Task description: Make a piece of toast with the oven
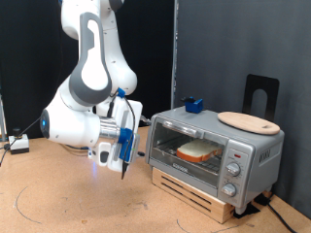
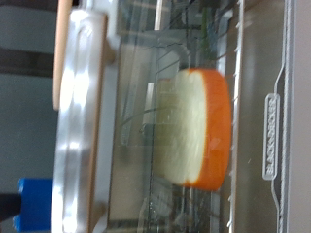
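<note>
I see the piece of toast (image 1: 197, 150) inside the shut oven (image 1: 216, 151), my gripper (image 1: 123, 167) beside the door, open and empty, so heating comes now.

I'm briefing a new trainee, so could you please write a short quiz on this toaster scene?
1. True or false: the toast lies inside the oven behind a closed glass door.
2. What rests on top of the oven? A) a round wooden board and a small blue object; B) a plate; C) a kettle.
3. Fill in: in the exterior view, the tool hangs to the oven's ____ side, holding nothing.

Key: 1 true; 2 A; 3 left.
</note>
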